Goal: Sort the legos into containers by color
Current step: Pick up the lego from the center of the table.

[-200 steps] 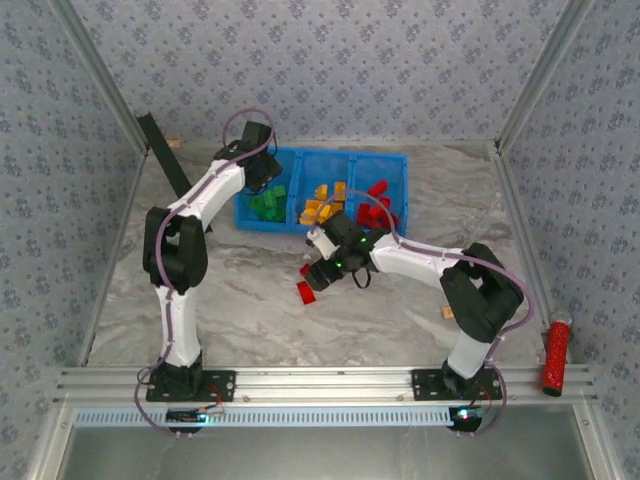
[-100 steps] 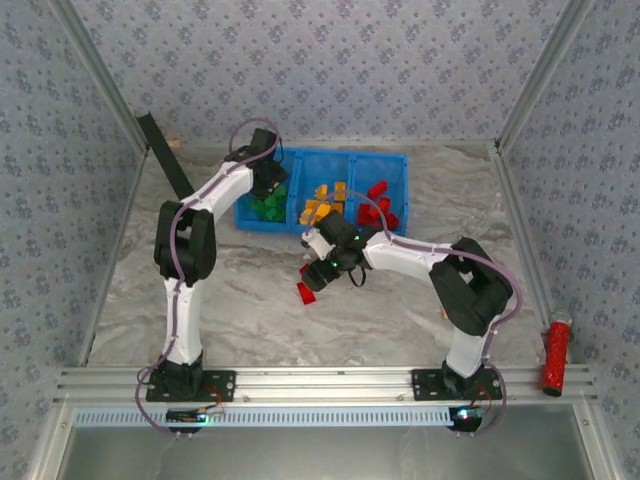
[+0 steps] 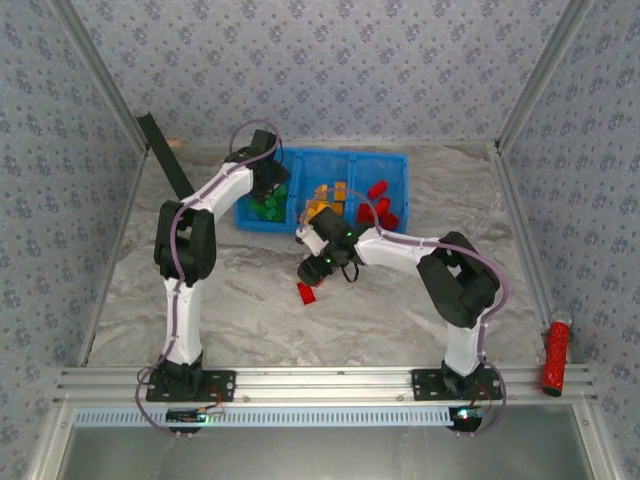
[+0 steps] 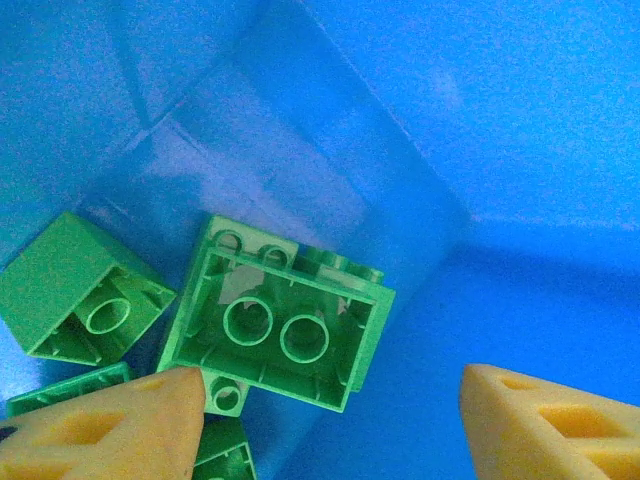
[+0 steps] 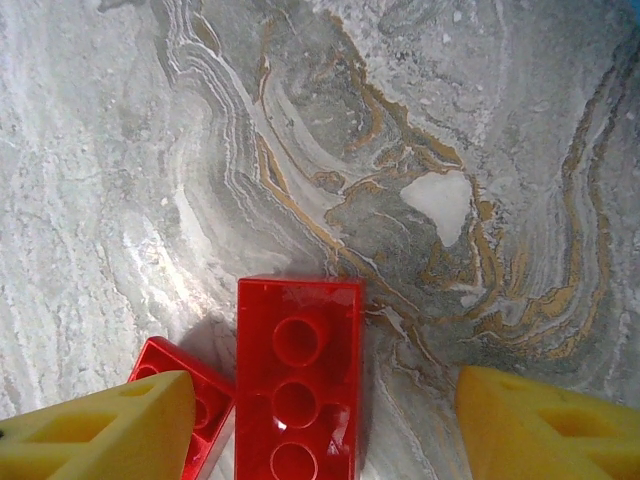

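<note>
On the counter (image 5: 420, 120), red bricks (image 5: 298, 380); in the tray (image 4: 480, 120), green bricks (image 4: 280, 320)
Nearest, the right jaws stand wide and empty over the red bricks: light, stiff, slick plastic, best pinched across the long one's narrow sides. Farther back, the left jaws hang wide and empty above the green bricks in the tray's left compartment.

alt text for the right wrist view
A long red brick lies hollow side up on the grey marbled table, between the yellow fingers of the open right gripper. A smaller red brick lies against its left side.
</note>
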Available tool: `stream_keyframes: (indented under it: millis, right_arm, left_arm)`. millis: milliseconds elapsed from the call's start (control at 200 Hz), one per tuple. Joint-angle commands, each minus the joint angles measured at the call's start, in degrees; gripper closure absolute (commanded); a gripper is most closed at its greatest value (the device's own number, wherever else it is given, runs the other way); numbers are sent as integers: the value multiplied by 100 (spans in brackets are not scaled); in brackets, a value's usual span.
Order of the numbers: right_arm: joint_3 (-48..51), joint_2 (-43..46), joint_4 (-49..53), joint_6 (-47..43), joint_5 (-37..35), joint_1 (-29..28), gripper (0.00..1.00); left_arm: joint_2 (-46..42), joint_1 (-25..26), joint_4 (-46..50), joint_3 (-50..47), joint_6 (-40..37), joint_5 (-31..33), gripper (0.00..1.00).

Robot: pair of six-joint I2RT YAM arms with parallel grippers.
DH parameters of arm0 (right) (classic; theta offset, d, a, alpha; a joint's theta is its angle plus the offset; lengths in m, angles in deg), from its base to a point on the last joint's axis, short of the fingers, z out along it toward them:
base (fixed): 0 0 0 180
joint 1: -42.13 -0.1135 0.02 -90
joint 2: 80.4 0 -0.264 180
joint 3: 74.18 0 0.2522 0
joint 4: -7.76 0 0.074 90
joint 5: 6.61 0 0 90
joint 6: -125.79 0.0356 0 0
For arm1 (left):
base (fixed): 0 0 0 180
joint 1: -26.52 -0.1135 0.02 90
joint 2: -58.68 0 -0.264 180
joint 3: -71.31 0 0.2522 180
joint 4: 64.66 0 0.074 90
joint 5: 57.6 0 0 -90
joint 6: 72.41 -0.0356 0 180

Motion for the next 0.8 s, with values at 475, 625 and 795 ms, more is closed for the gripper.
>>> stream_keyframes:
  millis: [475, 625, 795]
  right_arm:
    - [-257, -503, -14, 241, -74, -91, 38]
    - [-258, -563, 19, 261, -160, -103, 52]
    - [-116, -423, 74, 274, -210, -79, 65]
  left_arm:
    - [-829, 23, -96, -355, -302, -103, 31]
    - [-1206, 40, -83, -536, -463, -160, 30]
    - [-1908, 114, 55, -897, -863, -240, 30]
